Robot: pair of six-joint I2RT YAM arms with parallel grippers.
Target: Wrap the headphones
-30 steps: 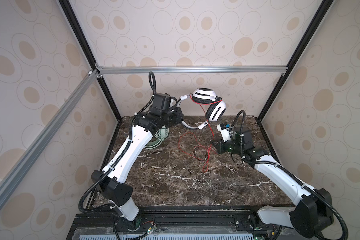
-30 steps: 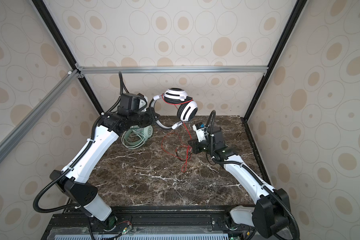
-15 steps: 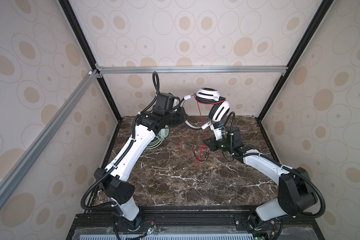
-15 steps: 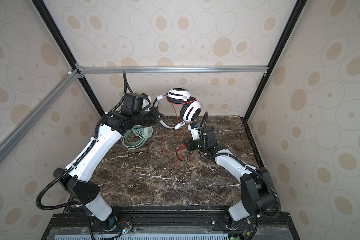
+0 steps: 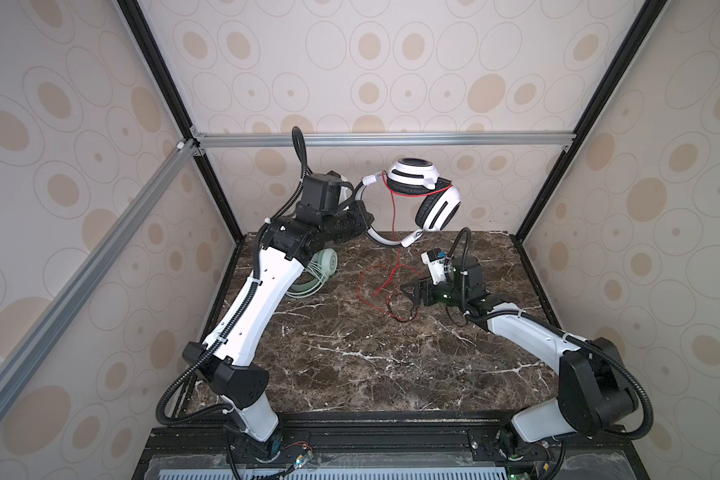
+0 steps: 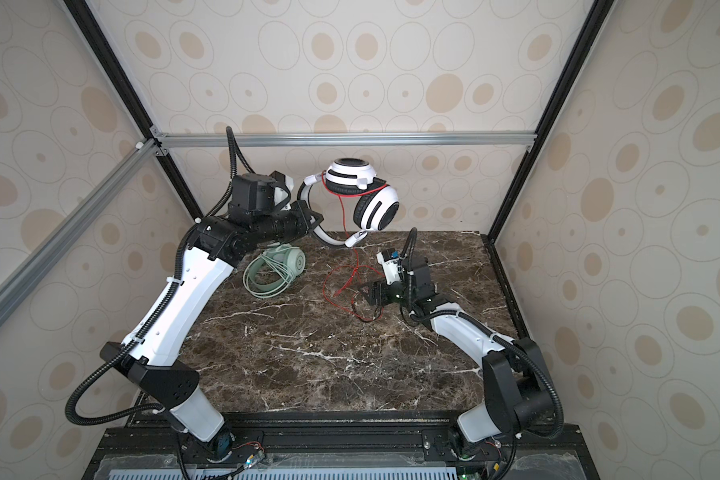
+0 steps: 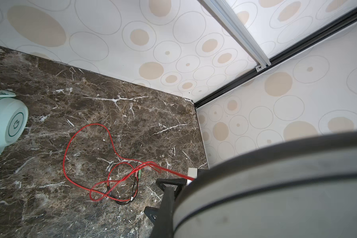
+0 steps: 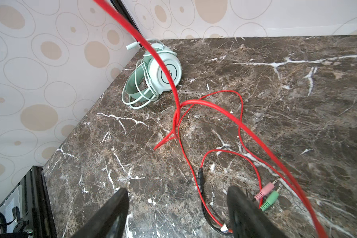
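The white-and-black headphones [image 5: 425, 195] [image 6: 366, 195] hang in the air at the back, and my left gripper [image 5: 360, 216] [image 6: 308, 220] [image 7: 163, 195] is shut on their grey headband [image 7: 276, 185]. Their thin red cable [image 5: 395, 216] [image 6: 344, 224] drops to a loose tangle on the table [image 7: 91, 156] [image 8: 194, 101], ending in pink and green plugs [image 8: 266, 195]. My right gripper [image 5: 410, 293] [image 6: 368, 293] [image 8: 176, 210] is open, low over that tangle, with nothing between its fingers. The mint green headphones [image 5: 316, 270] [image 6: 275, 270] [image 8: 159, 72] lie at the back left, cable wound round them.
The dark marble table [image 5: 350, 374] [image 6: 308, 374] is boxed in by patterned walls and black frame posts [image 5: 558, 166]. An aluminium bar [image 5: 371, 139] crosses the back above the raised pair.
My right gripper has swung down and left to the table and opened, letting go of the red cable. The left arm has shifted slightly up with the raised pair.
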